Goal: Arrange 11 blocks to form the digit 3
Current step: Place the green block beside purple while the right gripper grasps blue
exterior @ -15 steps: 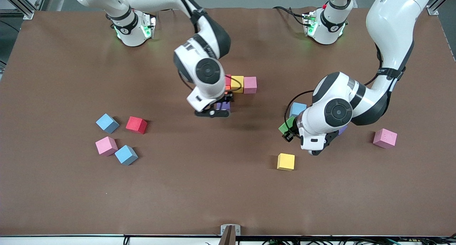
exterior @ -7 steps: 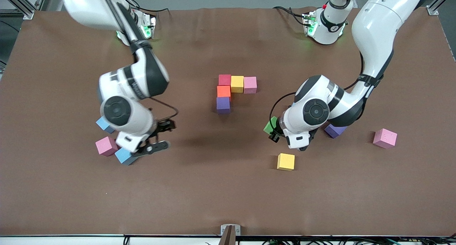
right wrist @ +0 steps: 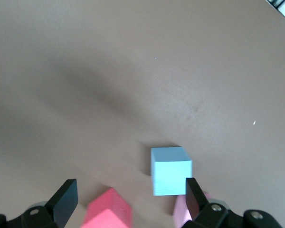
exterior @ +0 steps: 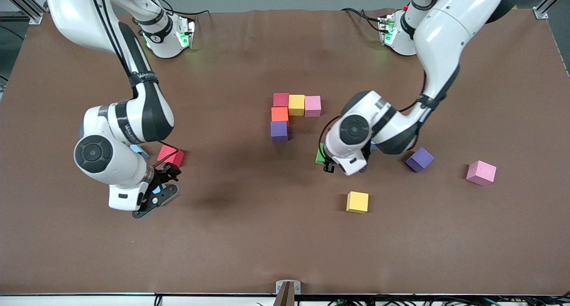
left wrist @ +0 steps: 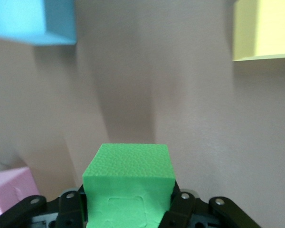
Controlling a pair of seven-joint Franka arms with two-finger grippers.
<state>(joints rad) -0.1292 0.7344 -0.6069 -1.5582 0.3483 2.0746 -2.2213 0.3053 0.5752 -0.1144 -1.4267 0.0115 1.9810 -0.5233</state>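
Observation:
The partial digit 3 lies mid-table: red point(exterior: 281, 99), yellow point(exterior: 296, 104) and pink point(exterior: 312, 106) blocks in a row, with orange point(exterior: 279, 114) and purple point(exterior: 279, 131) below the red. My left gripper point(exterior: 325, 160) is shut on the green block point(exterior: 320, 154) point(left wrist: 128, 178), beside the figure toward the left arm's end. My right gripper point(exterior: 160, 186) point(right wrist: 129, 202) is open and empty over loose blocks at the right arm's end. Its wrist view shows a light blue block point(right wrist: 171, 176) and a red block point(right wrist: 107, 211). The red block point(exterior: 170, 156) also shows from the front.
Loose yellow point(exterior: 357, 202), purple point(exterior: 419, 159) and pink point(exterior: 481, 173) blocks lie toward the left arm's end. A light blue block point(exterior: 140, 151) peeks out beside the right arm. The left wrist view shows light blue point(left wrist: 33, 21), yellow point(left wrist: 263, 28) and pink point(left wrist: 9, 190) blocks.
My right arm has swung from the figure to the loose blocks at its end of the table. My left gripper has carried the green block toward the figure.

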